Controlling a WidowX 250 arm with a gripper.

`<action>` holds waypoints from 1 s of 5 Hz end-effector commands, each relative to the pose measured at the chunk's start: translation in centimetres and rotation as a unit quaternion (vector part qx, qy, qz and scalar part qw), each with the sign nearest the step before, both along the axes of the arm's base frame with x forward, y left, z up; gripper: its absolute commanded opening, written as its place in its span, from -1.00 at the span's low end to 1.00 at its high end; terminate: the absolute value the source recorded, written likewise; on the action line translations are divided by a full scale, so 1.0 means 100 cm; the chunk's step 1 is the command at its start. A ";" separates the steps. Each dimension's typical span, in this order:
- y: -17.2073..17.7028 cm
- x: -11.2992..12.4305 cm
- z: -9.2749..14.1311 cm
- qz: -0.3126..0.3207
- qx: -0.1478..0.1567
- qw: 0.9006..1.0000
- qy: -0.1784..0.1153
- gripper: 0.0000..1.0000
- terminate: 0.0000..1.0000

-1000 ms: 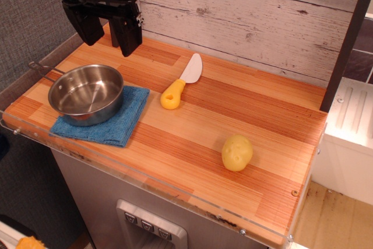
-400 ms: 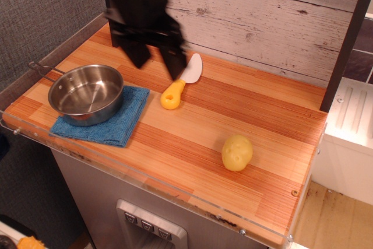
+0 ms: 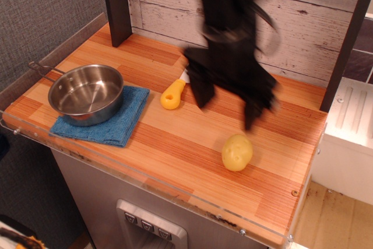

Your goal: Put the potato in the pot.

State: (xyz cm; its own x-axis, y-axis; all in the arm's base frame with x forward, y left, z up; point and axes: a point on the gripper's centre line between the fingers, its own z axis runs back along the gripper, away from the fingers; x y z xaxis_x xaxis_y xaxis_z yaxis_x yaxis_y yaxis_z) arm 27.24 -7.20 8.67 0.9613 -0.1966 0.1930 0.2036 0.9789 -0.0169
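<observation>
Sitting alone toward the front right corner of the table, the potato [image 3: 237,152] lies on bare wood with its dimpled face turned forward, and nothing grips it yet. Above and slightly behind it hangs the gripper [image 3: 224,100], motion-blurred, its two dark fingers [image 3: 201,86] spread apart with empty air between them; one finger points down close over the potato's back edge without touching. The step in hand looks like the approach for the grasp (the carrying has not begun). The next move, I judge, calls for centring the open jaws over the potato, lowering until the fingers straddle it, and closing gently, since its rounded shape could roll or squirt out sideways. The pot [image 3: 86,93] waits well apart near the front left corner, empty, resting on a blue cloth [image 3: 122,122], its thin handle pointing toward the left edge. Between the two, nearer the middle of the table, lies a toy knife [image 3: 172,96] with a yellow handle, its blade partly hidden behind the arm. The table [image 3: 175,150] is striped, warm-toned wood with a clear plastic lip along the front edge. Behind it stands a whitewashed plank wall [image 3: 315,21], and grey fabric runs along the left side.
</observation>
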 end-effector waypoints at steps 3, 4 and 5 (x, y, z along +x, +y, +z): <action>-0.007 0.001 -0.032 0.100 0.029 0.994 -0.015 1.00 -1.00; -0.002 0.009 -0.041 0.113 0.017 0.993 -0.012 1.00 -1.00; -0.001 0.021 -0.047 0.130 -0.005 0.991 -0.011 1.00 -1.00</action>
State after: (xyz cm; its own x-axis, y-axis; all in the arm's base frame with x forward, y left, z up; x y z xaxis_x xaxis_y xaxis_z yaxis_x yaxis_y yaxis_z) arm 28.59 -7.21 3.30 0.9817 0.0672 0.1781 -0.0646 0.9977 -0.0202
